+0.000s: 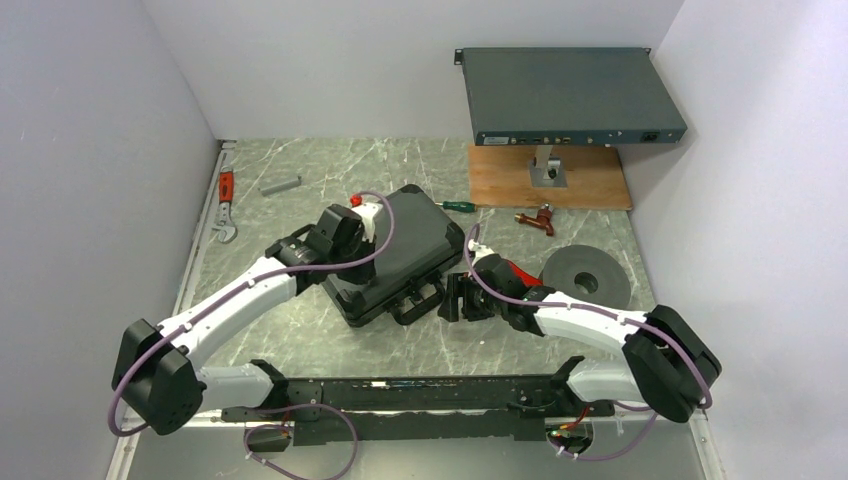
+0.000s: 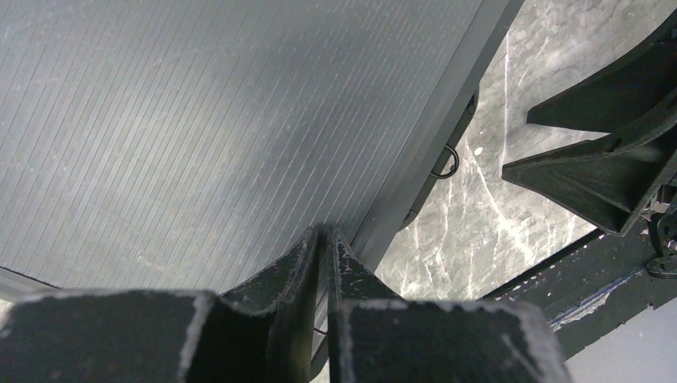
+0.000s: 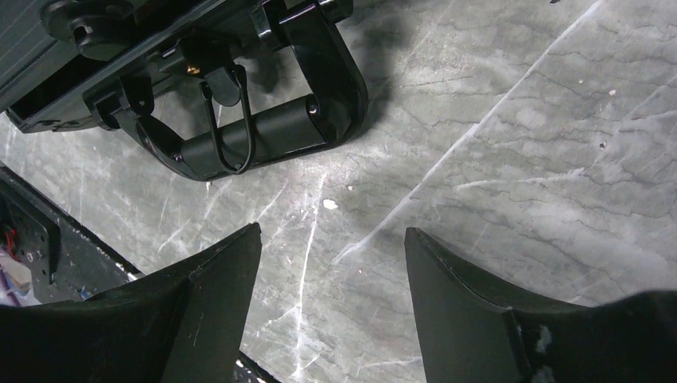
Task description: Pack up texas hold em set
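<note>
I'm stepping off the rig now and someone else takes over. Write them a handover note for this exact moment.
Left gripper: shut, nothing in it, over the ribbed lid of the black case.
Right gripper: open, empty, above the table, short of the case's handle.
Done: the case lies flat with its lid down; no loose cards or chips in view.
Unclear: a wire latch loop hangs by the handle; I cannot tell if the latches are fastened. A red item beside the right arm cannot be identified.
Left: check the latches and fasten them if needed.
</note>
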Robot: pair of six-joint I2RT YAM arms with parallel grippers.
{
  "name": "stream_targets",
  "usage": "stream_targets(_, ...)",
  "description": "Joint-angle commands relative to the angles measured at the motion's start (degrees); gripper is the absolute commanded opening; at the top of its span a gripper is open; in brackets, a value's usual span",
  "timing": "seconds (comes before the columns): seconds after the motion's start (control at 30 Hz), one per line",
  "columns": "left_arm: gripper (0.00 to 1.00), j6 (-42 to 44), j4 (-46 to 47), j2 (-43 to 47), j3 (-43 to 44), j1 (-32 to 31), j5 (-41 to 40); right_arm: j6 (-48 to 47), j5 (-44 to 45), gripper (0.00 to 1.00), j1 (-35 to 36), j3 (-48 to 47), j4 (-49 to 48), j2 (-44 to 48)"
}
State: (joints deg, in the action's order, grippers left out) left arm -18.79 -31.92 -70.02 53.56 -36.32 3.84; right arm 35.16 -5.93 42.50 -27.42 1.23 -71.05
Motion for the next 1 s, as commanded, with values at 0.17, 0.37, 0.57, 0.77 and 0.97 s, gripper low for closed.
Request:
stream_targets(0.17, 0.13, -0.1, 3.7, -2.0, 2.7, -2.1, 2.6, 0.3, -0.3, 0.68, 0.0, -1.7, -2.7, -0.8)
stream_targets(0.37, 0.13, -1.0, 5.8, -3.3, 2.5, -3.3, 3.1, 0.3, -0.5, 0.67, 0.0, -2.0, -3.0, -1.7)
stream_targets(0.57, 0.10, -1.5, 7.6, -5.9, 2.6, -4.0, 2.8, 0.7, -0.5, 0.65, 0.0, -2.1, -3.3, -2.8)
stream_targets(0.77, 0.00, -2.2, 7.5, -5.7, -0.2, -4.9, 1.6, 1.1, -0.2, 0.62, 0.0, -1.6, -3.9, -2.9)
stream_targets(0.97, 0.00, -4.7, 7.9, -4.0, -6.3, -6.5, 0.3, 1.8, -1.3, 0.55, 0.0, -1.5, -5.9, -4.4)
